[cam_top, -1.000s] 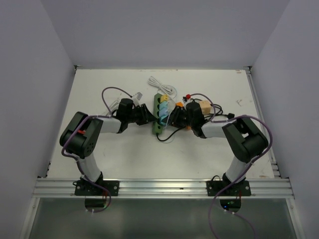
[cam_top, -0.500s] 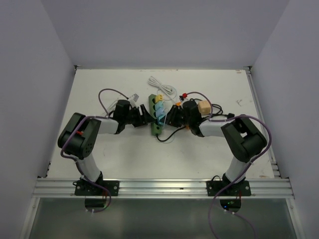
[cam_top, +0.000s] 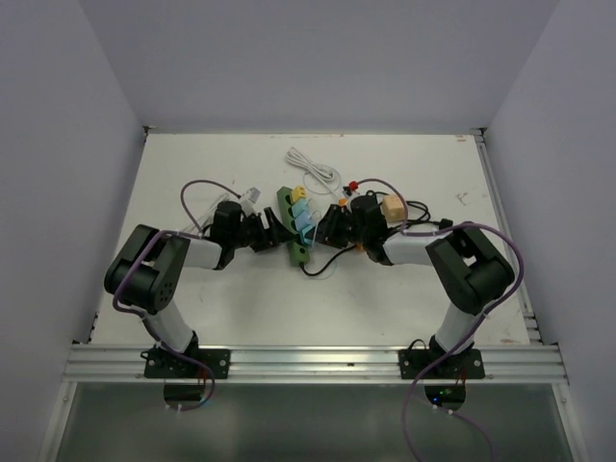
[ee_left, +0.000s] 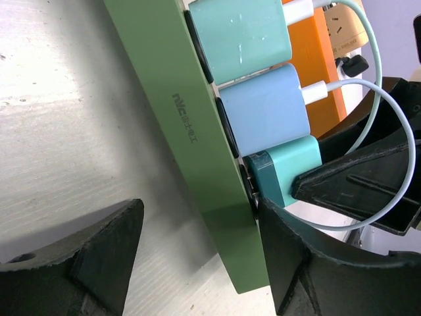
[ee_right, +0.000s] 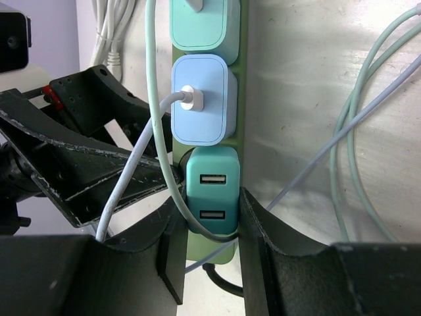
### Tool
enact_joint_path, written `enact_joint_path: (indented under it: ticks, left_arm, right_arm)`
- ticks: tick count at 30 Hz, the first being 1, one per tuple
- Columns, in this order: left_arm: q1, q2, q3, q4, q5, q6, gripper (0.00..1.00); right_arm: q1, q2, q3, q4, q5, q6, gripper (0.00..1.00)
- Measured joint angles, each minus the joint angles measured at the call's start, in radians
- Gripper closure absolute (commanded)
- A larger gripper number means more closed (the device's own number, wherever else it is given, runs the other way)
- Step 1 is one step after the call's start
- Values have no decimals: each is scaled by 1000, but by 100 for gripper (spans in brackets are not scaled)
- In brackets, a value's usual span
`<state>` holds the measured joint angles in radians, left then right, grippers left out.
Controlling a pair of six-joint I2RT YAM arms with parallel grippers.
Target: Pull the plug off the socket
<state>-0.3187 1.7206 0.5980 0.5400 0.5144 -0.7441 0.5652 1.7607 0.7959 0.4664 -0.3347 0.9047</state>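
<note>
**Right pincer clenched on the teal plug at the end of the green power strip**

Seen from above, a long dark-green power strip (cam_top: 292,231) lies tilted in the middle of a white desk (cam_top: 289,308), between two robot arms. Chargers sit in a row along its face. The plug (ee_right: 210,191) is a darker teal block with two USB ports, in the last socket and seated against the strip. The right pincer (ee_right: 210,201) grasps this plug, one black finger pressed to each side. Next along are a light-blue charger (ee_right: 199,99) and a pale teal charger (ee_right: 197,20). The left pincer (ee_left: 197,217) is released, its fingers straddling the strip's end, one well apart from it. An orange strip (ee_left: 322,59) lies just beyond.
</note>
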Motion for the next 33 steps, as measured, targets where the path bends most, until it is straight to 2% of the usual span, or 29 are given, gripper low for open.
enact_joint_path:
  ticks: [2, 6, 8, 9, 14, 15, 20, 22, 23, 24, 27, 33]
  left_arm:
    - [4, 1, -3, 3, 10, -13, 30]
    - [5, 15, -16, 27, 30, -44, 44]
    - [5, 26, -24, 51, 47, -63, 43]
    - [5, 29, -25, 57, 51, -68, 36]
    - [9, 34, -32, 79, 60, -85, 37]
    - [9, 34, -32, 80, 60, -87, 44]
    - [13, 34, -31, 80, 60, -102, 60]
    - [15, 34, -31, 79, 61, -113, 70]
    - [15, 35, -31, 79, 61, -114, 79]
    - [15, 36, -30, 79, 61, -114, 97]
    - [16, 36, -26, 67, 58, -110, 100]
    - [15, 10, 22, -70, 7, -70, 100]
  right_arm:
    - [8, 0, 1, 0, 5, -2, 87]
    - [37, 0, 2, -4, 39, -15, 87]
    - [53, 0, 4, -6, 58, -25, 86]
    - [58, 1, 6, -7, 64, -29, 86]
    - [76, 2, 12, -8, 80, -42, 86]
    - [77, 2, 13, -10, 82, -45, 87]
    - [88, 2, 29, -35, 95, -72, 86]
    - [89, 1, 31, -39, 100, -77, 86]
    - [90, 0, 31, -42, 101, -80, 86]
    - [91, 0, 34, -47, 104, -85, 86]
    - [99, -3, 55, -88, 117, -108, 85]
    - [168, -10, 185, -315, 267, -217, 87]
